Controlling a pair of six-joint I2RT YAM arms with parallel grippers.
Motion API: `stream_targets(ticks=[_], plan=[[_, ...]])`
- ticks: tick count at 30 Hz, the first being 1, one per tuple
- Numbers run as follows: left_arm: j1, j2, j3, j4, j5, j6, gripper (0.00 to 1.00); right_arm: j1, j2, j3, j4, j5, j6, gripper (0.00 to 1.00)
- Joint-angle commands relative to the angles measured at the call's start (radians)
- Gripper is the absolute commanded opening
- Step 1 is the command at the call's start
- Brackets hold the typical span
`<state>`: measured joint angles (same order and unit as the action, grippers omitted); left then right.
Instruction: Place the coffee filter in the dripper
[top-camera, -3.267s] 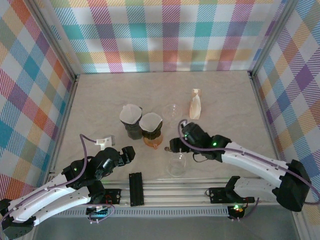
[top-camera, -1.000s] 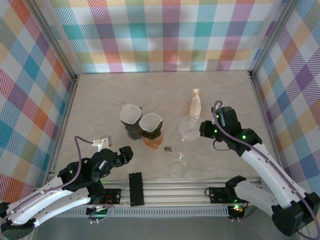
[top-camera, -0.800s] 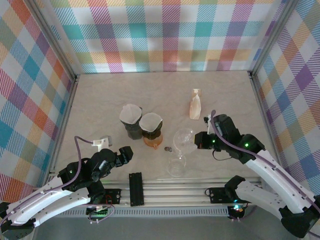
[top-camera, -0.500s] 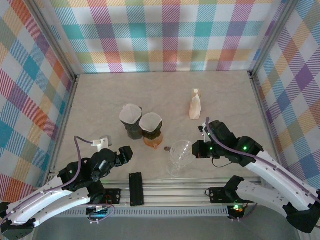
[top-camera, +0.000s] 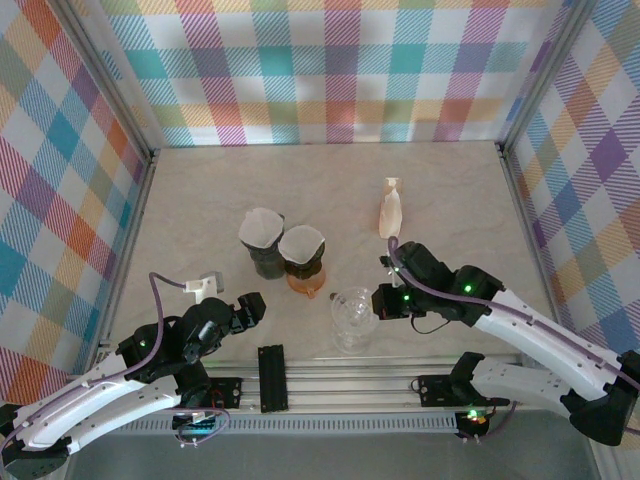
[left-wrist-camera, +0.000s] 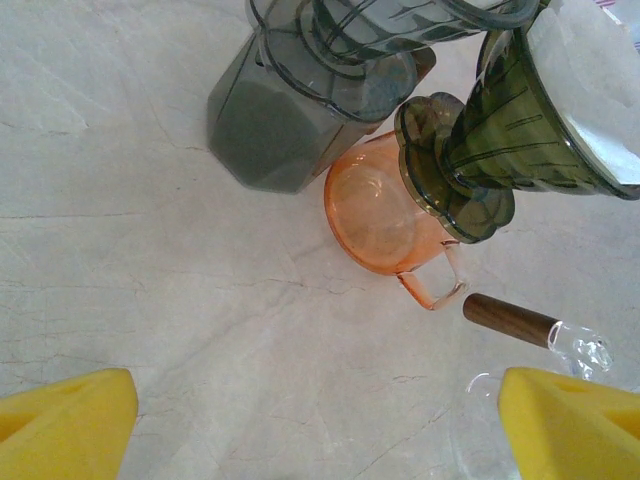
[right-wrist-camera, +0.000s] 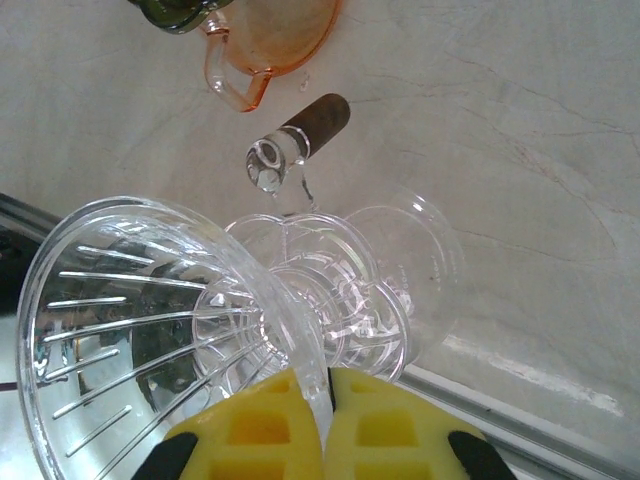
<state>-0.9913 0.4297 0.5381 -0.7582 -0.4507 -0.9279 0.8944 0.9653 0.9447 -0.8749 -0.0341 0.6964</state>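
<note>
The coffee filter (top-camera: 390, 210) is a folded cream paper lying at the back right of the table, apart from both grippers. The dripper (top-camera: 351, 305) is clear ribbed glass. My right gripper (top-camera: 379, 302) is shut on its rim (right-wrist-camera: 325, 375), and the yellow pads (right-wrist-camera: 260, 430) pinch the glass wall. The dripper (right-wrist-camera: 150, 320) hangs tilted, its base over a clear glass server (right-wrist-camera: 415, 255) near the front edge. Whether it rests on the server I cannot tell. My left gripper (top-camera: 250, 310) stands open near the front left, with nothing between its fingers (left-wrist-camera: 70, 420).
A dark grey dripper (top-camera: 262, 240) and a green dripper on an orange cup (top-camera: 302, 255) stand left of centre, each with a paper filter in it. A wooden-tipped handle (right-wrist-camera: 318, 118) sticks out from the server. The metal rail (top-camera: 400, 378) runs along the front edge.
My right gripper has carried the clear dripper from the right-centre of the table forward and left, over the glass server. The left arm has stayed where it was.
</note>
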Motion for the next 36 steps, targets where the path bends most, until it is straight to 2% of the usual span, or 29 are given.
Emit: stream_targets(ticks=[1, 10, 13, 16, 23, 25, 27, 31, 36], plan=[[0.008, -0.002, -0.014, -0.007, -0.014, -0.01, 0.93, 0.013, 0.006, 0.017, 0.017, 0.014, 0.011, 0.1], [0.008, 0.019, -0.004, 0.001, -0.006, -0.003, 0.93, 0.021, 0.0, 0.007, 0.031, 0.041, 0.005, 0.58], [0.008, 0.021, -0.004, 0.003, -0.006, -0.003, 0.93, 0.021, -0.015, 0.025, 0.03, 0.074, -0.012, 0.7], [0.008, 0.02, 0.0, 0.008, -0.007, 0.001, 0.93, 0.021, -0.024, 0.058, 0.03, 0.149, -0.043, 0.76], [0.008, 0.033, 0.019, 0.034, 0.001, 0.03, 0.94, -0.009, 0.056, 0.151, 0.116, 0.359, -0.19, 0.79], [0.008, 0.039, 0.021, 0.039, 0.004, 0.035, 0.94, -0.071, 0.11, 0.172, 0.162, 0.339, -0.225, 0.79], [0.008, 0.049, 0.024, 0.039, 0.004, 0.037, 0.94, -0.176, 0.168, 0.176, 0.221, 0.272, -0.252, 0.76], [0.008, 0.067, 0.023, 0.052, 0.011, 0.038, 0.94, -0.362, 0.314, 0.176, 0.33, 0.227, -0.3, 0.65], [0.008, 0.091, 0.029, 0.062, 0.017, 0.047, 0.94, -0.473, 0.547, 0.26, 0.379, 0.182, -0.331, 0.54]])
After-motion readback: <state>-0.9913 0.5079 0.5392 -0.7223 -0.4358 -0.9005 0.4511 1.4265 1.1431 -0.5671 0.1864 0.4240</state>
